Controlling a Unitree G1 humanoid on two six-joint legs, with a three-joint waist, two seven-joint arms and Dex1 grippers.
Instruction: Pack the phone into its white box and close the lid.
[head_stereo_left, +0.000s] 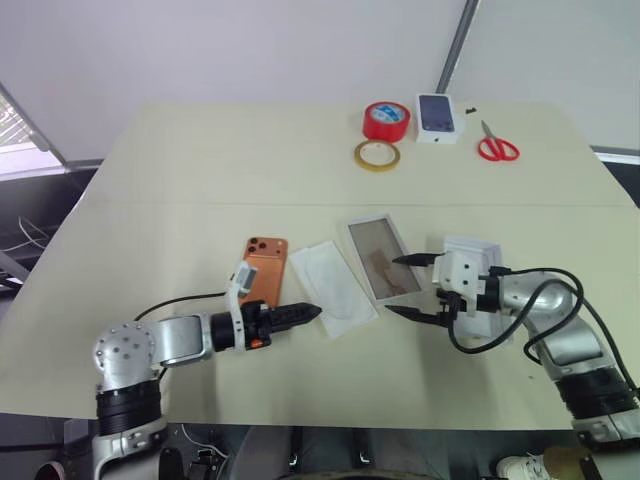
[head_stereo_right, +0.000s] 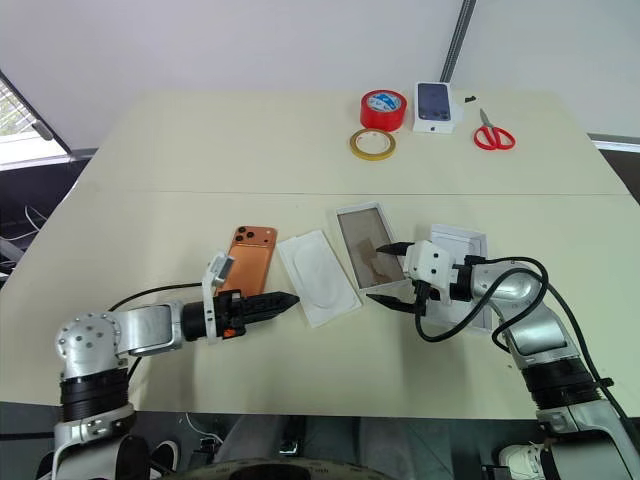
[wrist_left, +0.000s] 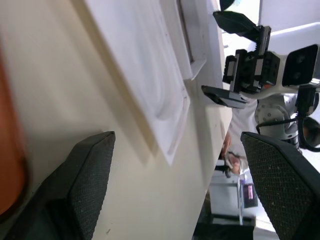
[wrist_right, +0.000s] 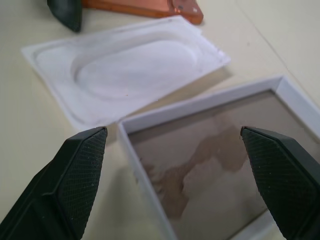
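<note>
phone (head_stereo_left: 264, 270) outside white box (head_stereo_left: 384, 257)

Bare table (head_stereo_left: 180, 190) lies open ahead of the right gripper (head_stereo_left: 412, 286) only as a thin strip; the white box (head_stereo_left: 383, 256) sits at its fingertips, the white card (head_stereo_left: 332, 284) beyond, the lid (head_stereo_left: 472, 255) behind.

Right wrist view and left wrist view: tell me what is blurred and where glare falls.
Right wrist view: the white box floor is glossy with blotchy reflections; the phone behind looks soft. Left wrist view: the white card is smeared, and bright light washes out the area beyond the table edge.
</note>
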